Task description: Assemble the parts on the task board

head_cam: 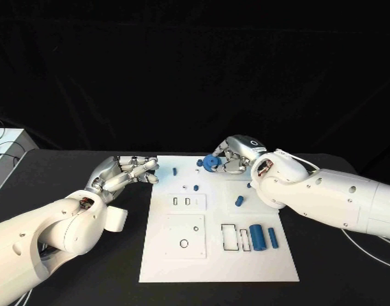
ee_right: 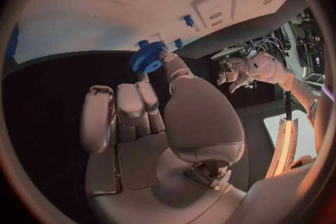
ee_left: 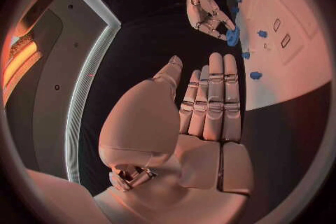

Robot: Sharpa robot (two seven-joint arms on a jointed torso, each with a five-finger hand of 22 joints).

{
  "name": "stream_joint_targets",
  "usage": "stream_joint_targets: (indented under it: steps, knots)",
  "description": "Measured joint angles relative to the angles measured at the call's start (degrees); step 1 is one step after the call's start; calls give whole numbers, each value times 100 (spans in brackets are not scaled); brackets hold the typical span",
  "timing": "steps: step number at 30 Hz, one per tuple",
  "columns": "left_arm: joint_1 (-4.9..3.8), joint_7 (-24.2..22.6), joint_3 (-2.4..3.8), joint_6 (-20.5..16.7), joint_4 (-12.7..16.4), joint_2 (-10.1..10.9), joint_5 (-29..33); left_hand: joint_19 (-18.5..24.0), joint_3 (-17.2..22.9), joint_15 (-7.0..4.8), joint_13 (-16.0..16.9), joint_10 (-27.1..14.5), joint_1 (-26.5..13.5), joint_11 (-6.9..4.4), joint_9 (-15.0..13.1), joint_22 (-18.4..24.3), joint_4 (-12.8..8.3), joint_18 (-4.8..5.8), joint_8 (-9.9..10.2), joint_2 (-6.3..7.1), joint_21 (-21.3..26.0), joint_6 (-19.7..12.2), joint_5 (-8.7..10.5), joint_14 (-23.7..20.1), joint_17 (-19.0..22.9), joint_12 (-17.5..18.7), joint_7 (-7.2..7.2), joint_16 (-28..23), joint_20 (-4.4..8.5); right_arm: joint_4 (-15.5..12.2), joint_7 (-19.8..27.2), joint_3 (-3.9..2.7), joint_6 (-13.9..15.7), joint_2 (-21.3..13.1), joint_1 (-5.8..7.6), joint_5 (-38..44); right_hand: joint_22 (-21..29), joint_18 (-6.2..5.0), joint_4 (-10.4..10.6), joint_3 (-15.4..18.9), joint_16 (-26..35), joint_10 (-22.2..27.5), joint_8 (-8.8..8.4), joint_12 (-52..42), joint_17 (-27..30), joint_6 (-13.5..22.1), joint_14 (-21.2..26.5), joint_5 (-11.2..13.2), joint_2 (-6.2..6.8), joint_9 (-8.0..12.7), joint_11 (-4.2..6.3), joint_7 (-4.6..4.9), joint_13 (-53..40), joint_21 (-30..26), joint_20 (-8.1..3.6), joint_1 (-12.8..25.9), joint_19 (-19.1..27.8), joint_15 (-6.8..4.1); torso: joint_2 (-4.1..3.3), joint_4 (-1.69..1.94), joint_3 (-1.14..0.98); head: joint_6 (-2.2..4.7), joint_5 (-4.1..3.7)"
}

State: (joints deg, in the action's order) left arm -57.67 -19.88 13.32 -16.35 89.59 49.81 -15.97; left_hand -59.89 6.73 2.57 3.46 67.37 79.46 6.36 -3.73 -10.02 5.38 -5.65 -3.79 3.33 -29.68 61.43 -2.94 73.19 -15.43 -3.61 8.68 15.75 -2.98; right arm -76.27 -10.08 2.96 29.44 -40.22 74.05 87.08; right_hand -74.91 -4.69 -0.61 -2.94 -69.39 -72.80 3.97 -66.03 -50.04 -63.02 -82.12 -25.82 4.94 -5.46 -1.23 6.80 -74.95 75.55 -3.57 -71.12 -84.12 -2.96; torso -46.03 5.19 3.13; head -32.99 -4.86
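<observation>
- Nearest, left hand [head_cam: 128, 171] hovers just beside the task board [head_cam: 217, 261], at its far left edge; fingers straight, holding nothing
- farther, right hand [head_cam: 234, 156] pinches a blue gear [head_cam: 211, 163] over the board's far edge; judgement: keep it level, lower slowly onto its peg

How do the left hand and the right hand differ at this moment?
The right hand pinches a blue gear; the left hand holds nothing, fingers extended side by side. The right hand is over the far edge of the task board; the left hand is beside the board's left edge, over the black table. Both are silver on white arms.
</observation>
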Motion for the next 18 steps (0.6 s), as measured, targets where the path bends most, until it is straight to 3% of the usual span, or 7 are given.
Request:
stream_joint_targets:
  steps: [9,18]
  knots:
    - [0,2,0,1,14,4,0,0,0,0,0,0,0,0,0,0,0,0,0,0,0,0,0,0,0,0,0,0,0,247,-27,54,38,322,-87,305,1,0,0,0,0,-1,-2,24,-4,1,0,1,22,-2,-3,0,1,0,0,-22,0,0,-8,21,5,-16,3]
    - [0,5,0,1,28,21,0,0,0,0,0,0,0,0,0,5,0,0,0,0,0,-12,0,0,0,0,11,0,0,523,-56,82,32,612,-105,432,-4,0,0,0,0,-3,-6,24,-4,1,1,1,22,-2,-5,-1,1,-1,1,-22,1,0,-14,8,7,-29,38]
